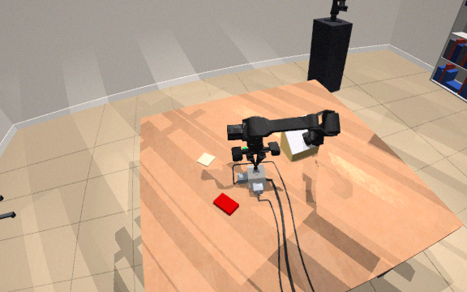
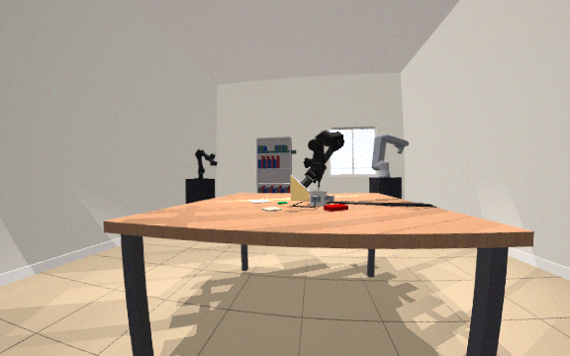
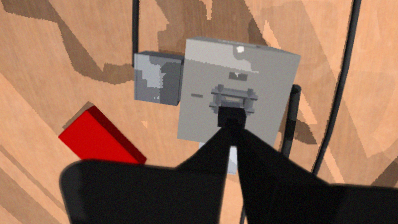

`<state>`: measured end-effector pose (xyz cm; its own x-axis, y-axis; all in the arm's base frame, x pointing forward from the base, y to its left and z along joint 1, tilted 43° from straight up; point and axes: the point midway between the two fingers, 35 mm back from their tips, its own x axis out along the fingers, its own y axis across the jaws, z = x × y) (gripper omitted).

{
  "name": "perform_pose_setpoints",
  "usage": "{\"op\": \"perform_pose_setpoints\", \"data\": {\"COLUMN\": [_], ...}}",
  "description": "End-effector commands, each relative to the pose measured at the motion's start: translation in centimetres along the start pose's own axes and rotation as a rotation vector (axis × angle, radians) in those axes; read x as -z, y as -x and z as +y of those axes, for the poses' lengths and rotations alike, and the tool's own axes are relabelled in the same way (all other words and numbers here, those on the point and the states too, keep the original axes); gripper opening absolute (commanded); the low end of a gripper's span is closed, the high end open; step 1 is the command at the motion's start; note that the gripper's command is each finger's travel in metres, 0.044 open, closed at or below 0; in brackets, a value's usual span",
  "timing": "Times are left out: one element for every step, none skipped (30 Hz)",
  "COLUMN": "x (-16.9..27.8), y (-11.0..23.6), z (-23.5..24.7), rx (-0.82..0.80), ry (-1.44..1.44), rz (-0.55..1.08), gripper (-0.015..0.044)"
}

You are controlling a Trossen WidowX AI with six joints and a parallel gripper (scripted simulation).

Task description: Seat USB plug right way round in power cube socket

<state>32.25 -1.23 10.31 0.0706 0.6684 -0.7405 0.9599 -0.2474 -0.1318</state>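
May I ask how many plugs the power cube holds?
3: the USB plug on top, a grey plug left in the wrist view, a pale plug at the bottom; others may be hidden.
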Motion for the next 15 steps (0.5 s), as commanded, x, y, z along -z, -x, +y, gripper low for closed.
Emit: {"op": "perform_pose_setpoints", "data": {"x": [-0.04,-0.04,-0.04,-0.04,-0.04,-0.04,-0.04,-0.04,-0.04,-0.04,-0.04,-0.04,-0.04,-0.04,-0.04], "y": [0.23,0.30,0.36,0.43,0.50,0.56,0.63,0.70,0.76,0.83,0.89,0.96,1.03,1.09,1.16], "z": [0.00,0.01,0.01,0.01,0.01,0.01,0.01,0.01,0.01,0.01,0.01,0.01,0.01,0.01,0.01], "rx": [0.001,0.001,0.001,0.001,0.001,0.001,0.001,0.001,0.001,0.001,0.001,0.001,0.001,0.001,0.001], "ry": [0.004,0.004,0.004,0.004,0.004,0.004,0.004,0.004,0.004,0.004,0.004,0.004,0.004,0.004,0.004], "rz": [-0.004,-0.005,-0.005,-0.005,-0.005,-0.005,-0.005,-0.005,-0.005,-0.005,-0.005,-0.005,-0.005,-0.005,-0.005], "gripper": [0.0000,0.0000,0.0000,0.0000,0.0000,0.0000,0.0000,0.0000,0.0000,0.0000,0.0000,0.0000,0.0000,0.0000,0.0000]}}
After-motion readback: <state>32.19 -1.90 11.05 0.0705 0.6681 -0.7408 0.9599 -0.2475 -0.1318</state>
